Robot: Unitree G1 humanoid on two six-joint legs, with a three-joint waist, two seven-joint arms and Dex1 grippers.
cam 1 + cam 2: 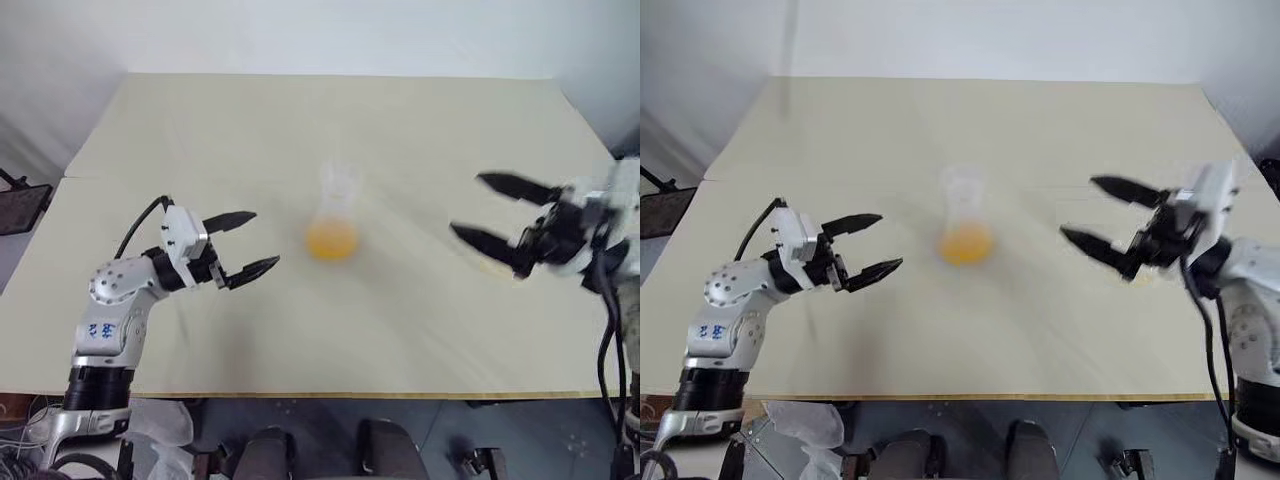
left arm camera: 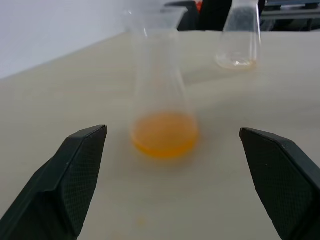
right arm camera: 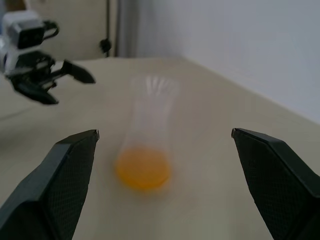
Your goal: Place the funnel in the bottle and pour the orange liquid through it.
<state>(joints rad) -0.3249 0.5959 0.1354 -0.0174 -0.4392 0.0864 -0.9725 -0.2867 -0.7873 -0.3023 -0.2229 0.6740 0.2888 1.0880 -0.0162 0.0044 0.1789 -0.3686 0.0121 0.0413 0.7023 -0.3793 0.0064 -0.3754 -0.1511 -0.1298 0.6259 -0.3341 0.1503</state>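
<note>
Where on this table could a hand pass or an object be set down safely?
Bare table stretches behind the bottle to the far edge, and in front of it to the near edge. The tighter spots are the gaps between the bottle with its orange liquid and the open left gripper and open right gripper.

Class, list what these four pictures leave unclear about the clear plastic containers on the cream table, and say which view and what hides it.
- Clear plastic bottle holding orange liquid: its mouth is smeared in both eye views, so a clear funnel there cannot be confirmed.
- Left wrist view: the flared top is blurred.
- Second clear container: its top is cut off.
- Right gripper: blurred, open.
</note>
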